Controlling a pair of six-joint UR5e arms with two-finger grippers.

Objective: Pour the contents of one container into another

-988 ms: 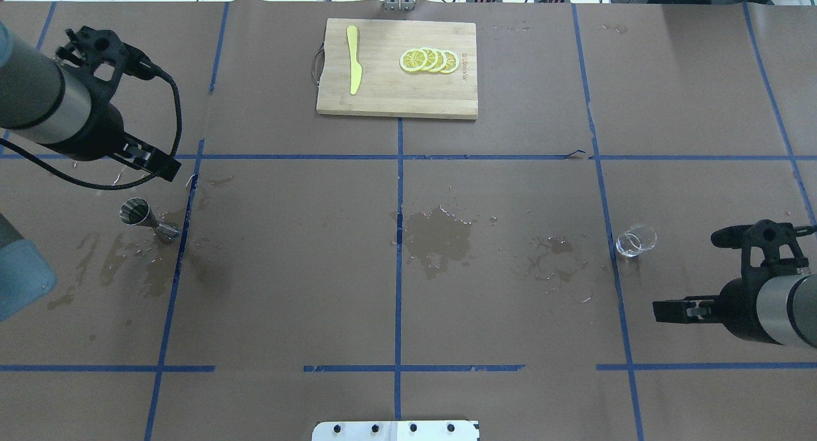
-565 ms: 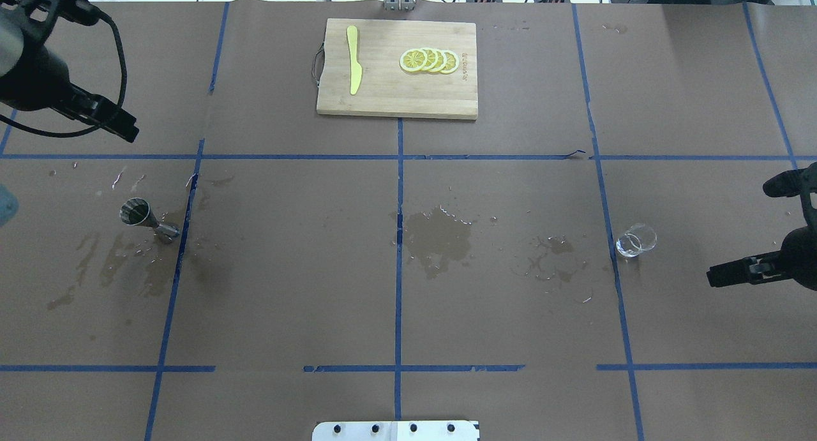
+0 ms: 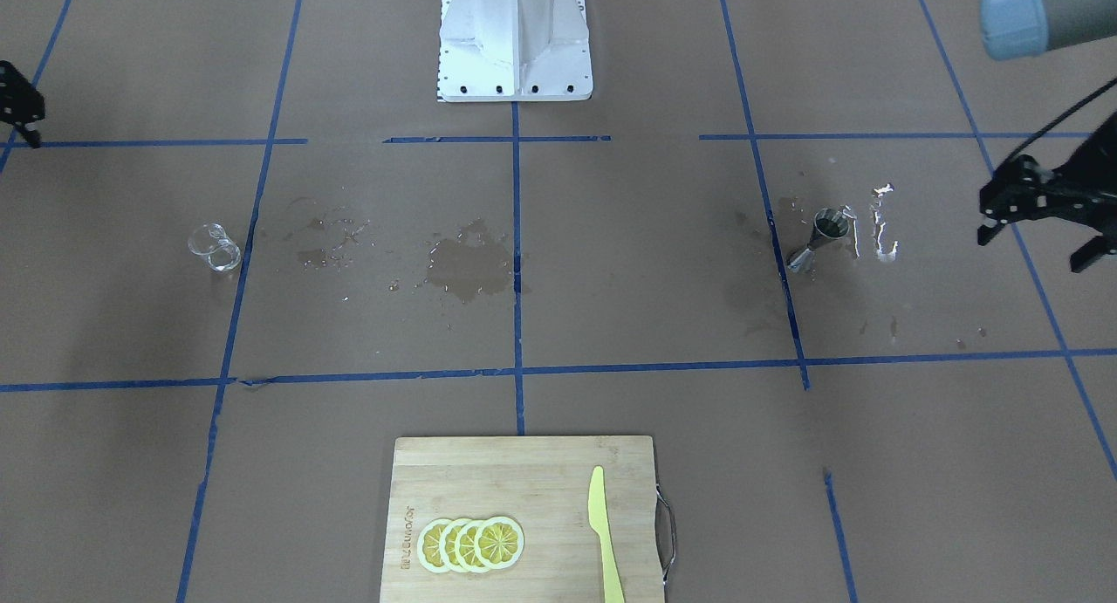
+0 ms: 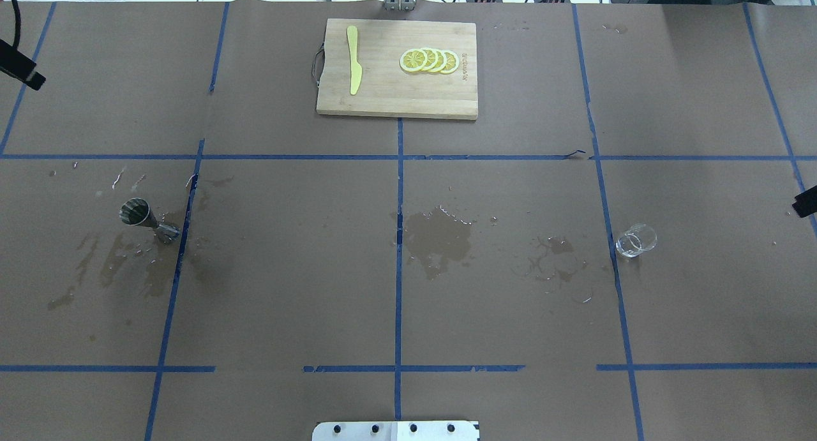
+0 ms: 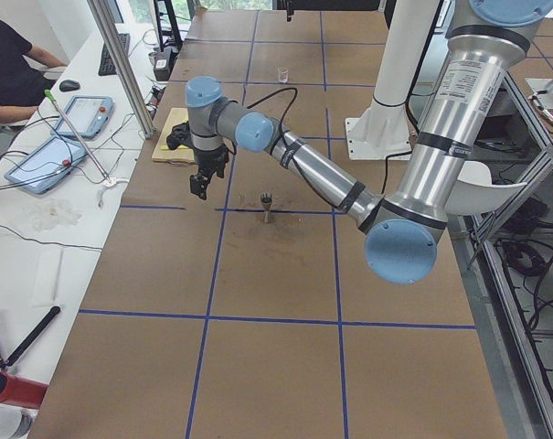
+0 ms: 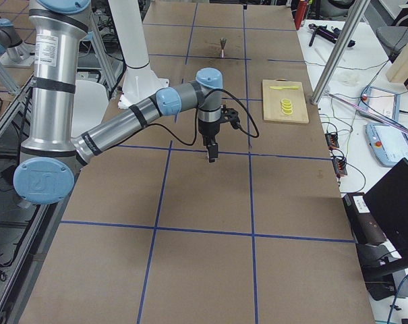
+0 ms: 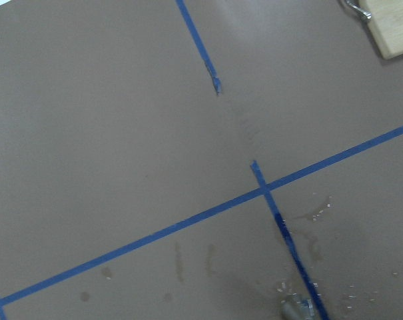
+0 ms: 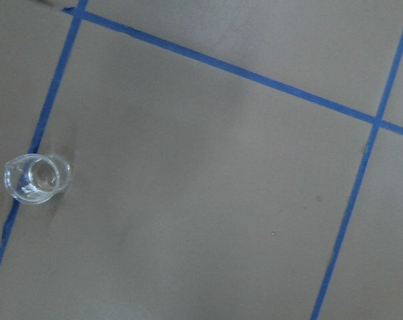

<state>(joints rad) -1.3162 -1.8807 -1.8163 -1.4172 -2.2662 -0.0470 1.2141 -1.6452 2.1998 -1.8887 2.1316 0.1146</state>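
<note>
I see the left claw (image 5: 199,186) and right claw (image 6: 211,154) hanging high at the table's ends, nothing in either; both gape fully open. The jigger (image 4: 148,221) stands below and inboard of the left claw, the glass (image 4: 636,240) well apart from the right claw, and neither is touched. Risk: wet patches (image 4: 437,237) lie near both, so a skewed pinch may slide or topple the narrow-footed jigger.
</note>
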